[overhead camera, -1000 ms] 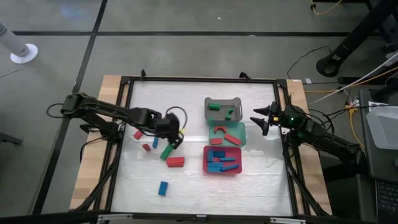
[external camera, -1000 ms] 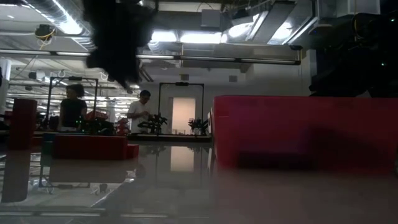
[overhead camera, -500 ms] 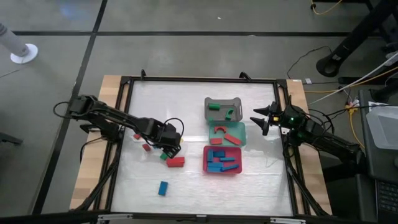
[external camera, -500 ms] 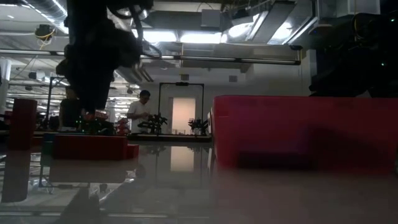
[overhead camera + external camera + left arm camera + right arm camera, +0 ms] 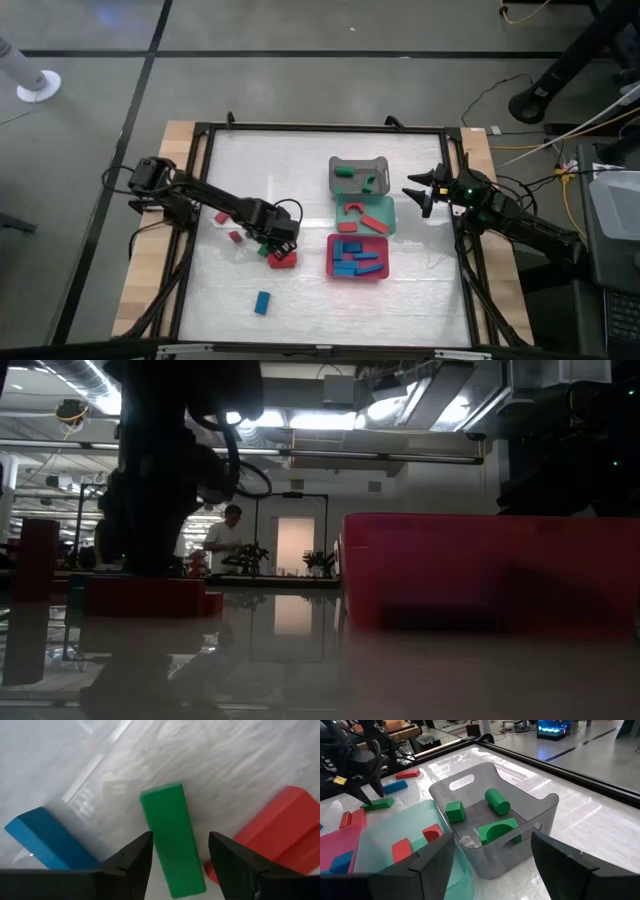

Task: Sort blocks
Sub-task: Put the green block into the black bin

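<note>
My left gripper [image 5: 274,244] points down, open, low over the table left of the trays. In the left wrist view its fingers [image 5: 142,851] stand on either side of a green bar block [image 5: 172,840] that lies flat on the table, and gaps show beside it. A blue block [image 5: 47,837] lies on one side of the bar and a red block [image 5: 280,827] on the other. From above, the gripper hides most of the green bar. My right gripper [image 5: 419,191] waits open at the table's right edge, facing the grey tray [image 5: 542,820].
Grey tray [image 5: 335,180] holds green blocks, teal tray [image 5: 390,212] red ones, red tray [image 5: 332,262] blue ones, in a column right of centre. Loose red blocks [image 5: 221,216] [image 5: 235,237] and a red bar [image 5: 283,261] lie near my left gripper. A blue block [image 5: 262,302] lies nearer the front.
My left gripper has come down and gone toward the table's near edge, tipping until it points straight down. It now stands low over the green bar, with a finger on each side. The blocks have kept still.
</note>
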You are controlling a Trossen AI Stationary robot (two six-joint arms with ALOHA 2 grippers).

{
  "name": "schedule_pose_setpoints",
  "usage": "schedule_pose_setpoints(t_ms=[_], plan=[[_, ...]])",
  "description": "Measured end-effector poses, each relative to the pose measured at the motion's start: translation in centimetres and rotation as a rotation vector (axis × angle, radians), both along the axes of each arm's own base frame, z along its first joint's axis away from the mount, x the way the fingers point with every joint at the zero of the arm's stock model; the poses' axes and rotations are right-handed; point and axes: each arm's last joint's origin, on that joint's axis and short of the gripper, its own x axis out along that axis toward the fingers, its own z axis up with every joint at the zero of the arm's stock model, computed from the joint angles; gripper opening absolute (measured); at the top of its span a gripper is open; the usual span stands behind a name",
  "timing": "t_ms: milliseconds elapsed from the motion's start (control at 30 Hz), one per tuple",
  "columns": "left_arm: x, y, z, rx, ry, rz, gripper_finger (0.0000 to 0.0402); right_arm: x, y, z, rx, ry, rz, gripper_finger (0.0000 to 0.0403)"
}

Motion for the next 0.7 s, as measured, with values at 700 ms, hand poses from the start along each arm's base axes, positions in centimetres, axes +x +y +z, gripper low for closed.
schedule_pose_setpoints(t_ms=[700], plan=[[1.1,1.5,-0.4,-0.047,-0.037,0.03,0.0109,0.0,0.0,0.0,0.0,0.0,0.0,0.0264]])
